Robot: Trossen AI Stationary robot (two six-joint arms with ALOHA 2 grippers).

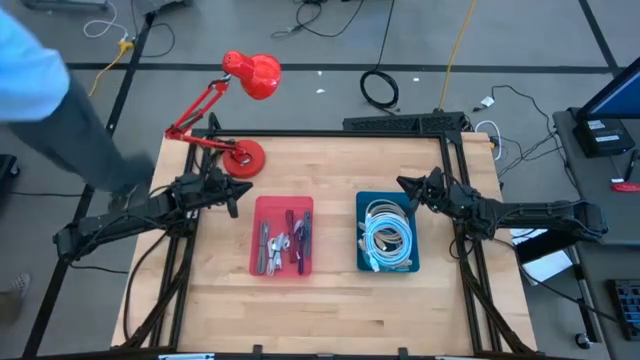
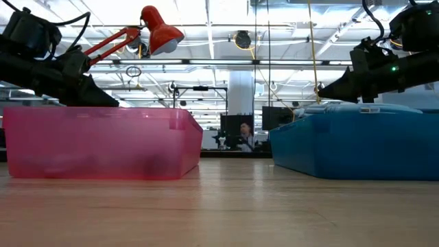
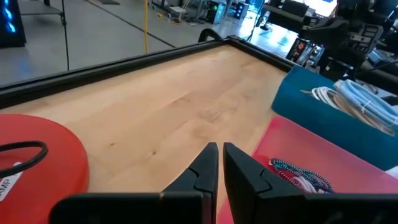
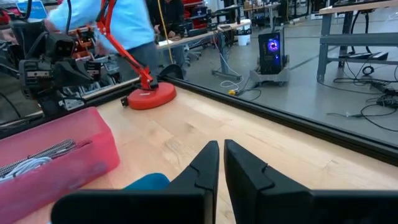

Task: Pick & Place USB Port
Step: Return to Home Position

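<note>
A red bin (image 1: 282,236) in the middle of the table holds several cables and small USB parts (image 1: 285,240). A blue bin (image 1: 387,232) to its right holds coiled white and light-blue cables (image 1: 386,238). My left gripper (image 1: 240,192) hovers shut and empty by the red bin's far left corner; its fingers show in the left wrist view (image 3: 219,163). My right gripper (image 1: 405,185) hovers shut and empty by the blue bin's far right corner; its fingers show in the right wrist view (image 4: 221,163).
A red desk lamp (image 1: 250,75) stands with its round base (image 1: 243,157) on the table's far left corner, near my left gripper. A black frame (image 1: 330,135) rims the table. A person (image 1: 45,100) stands beyond the table's left side. Bare wood lies toward the near edge.
</note>
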